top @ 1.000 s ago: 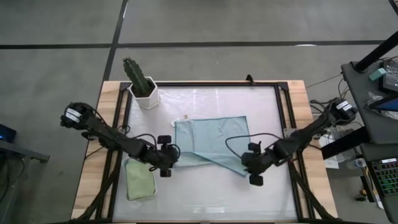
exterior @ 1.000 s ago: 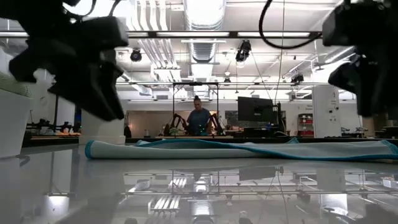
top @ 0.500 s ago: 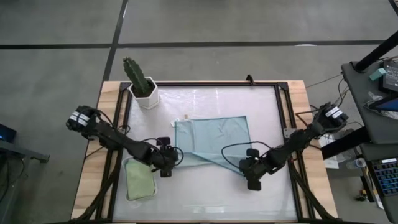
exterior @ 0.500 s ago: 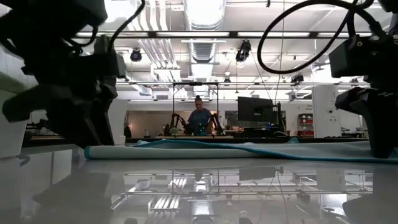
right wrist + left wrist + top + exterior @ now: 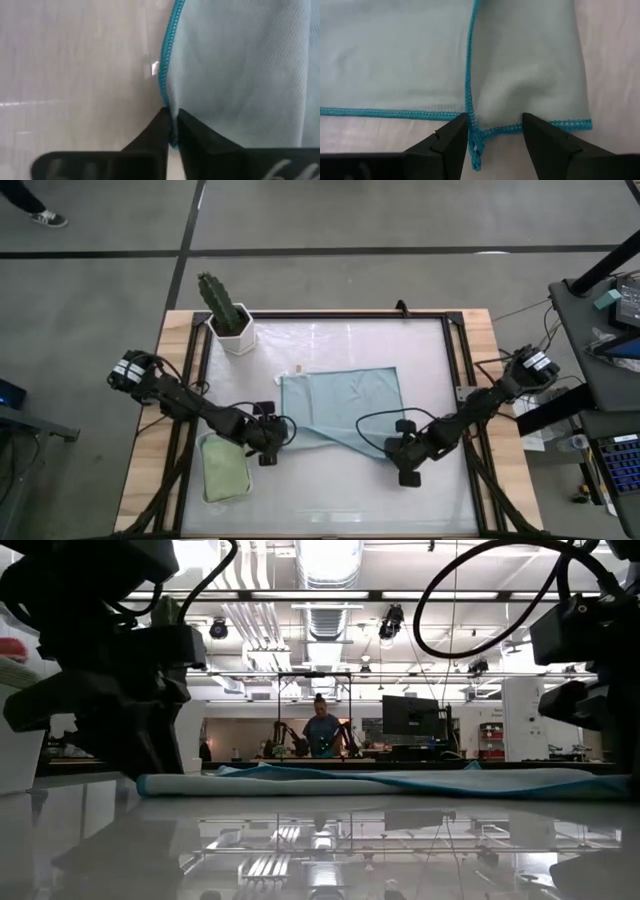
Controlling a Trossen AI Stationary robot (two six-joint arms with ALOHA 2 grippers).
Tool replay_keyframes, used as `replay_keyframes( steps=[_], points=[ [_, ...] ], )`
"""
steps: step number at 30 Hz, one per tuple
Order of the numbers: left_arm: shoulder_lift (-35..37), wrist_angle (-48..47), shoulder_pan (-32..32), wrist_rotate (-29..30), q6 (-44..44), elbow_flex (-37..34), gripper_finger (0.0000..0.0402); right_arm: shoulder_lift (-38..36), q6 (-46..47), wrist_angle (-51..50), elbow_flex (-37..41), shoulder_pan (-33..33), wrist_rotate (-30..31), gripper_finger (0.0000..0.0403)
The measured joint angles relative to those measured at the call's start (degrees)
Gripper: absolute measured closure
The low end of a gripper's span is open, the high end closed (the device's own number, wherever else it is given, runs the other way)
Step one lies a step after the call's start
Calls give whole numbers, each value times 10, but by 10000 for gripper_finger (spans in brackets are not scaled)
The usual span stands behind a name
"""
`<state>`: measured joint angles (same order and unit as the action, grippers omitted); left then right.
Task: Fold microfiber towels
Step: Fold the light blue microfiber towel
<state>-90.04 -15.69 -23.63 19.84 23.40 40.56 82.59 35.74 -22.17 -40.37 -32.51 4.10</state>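
My right gripper pinches the stitched teal edge of the pale blue towel at its near right corner. My left gripper stands open astride the near left corner. The towel lies mid-table, partly folded. Bare glossy table lies before it. A green towel sits left, a cactus behind.

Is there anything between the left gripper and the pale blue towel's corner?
Nothing visible. The left gripper stands open with the pale blue towel's teal-stitched corner right between its fingers, bare table on its near side. The right gripper is shut on the towel's other near corner.
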Motion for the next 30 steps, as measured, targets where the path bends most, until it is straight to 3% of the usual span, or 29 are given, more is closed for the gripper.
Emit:
replay_keyframes(
  steps=[9, 16, 30],
  points=[
    [5, -28, 3, -61, 32, 20, 227, -7, -19, -19, -4, -1, -27, 390],
    [30, -68, 3, -68, 30, 22, 227, -8, -19, -18, -4, -1, -28, 390],
    [57, -27, 30, -57, 21, -14, 227, -8, -23, -16, -4, -1, -27, 390]
  ],
)
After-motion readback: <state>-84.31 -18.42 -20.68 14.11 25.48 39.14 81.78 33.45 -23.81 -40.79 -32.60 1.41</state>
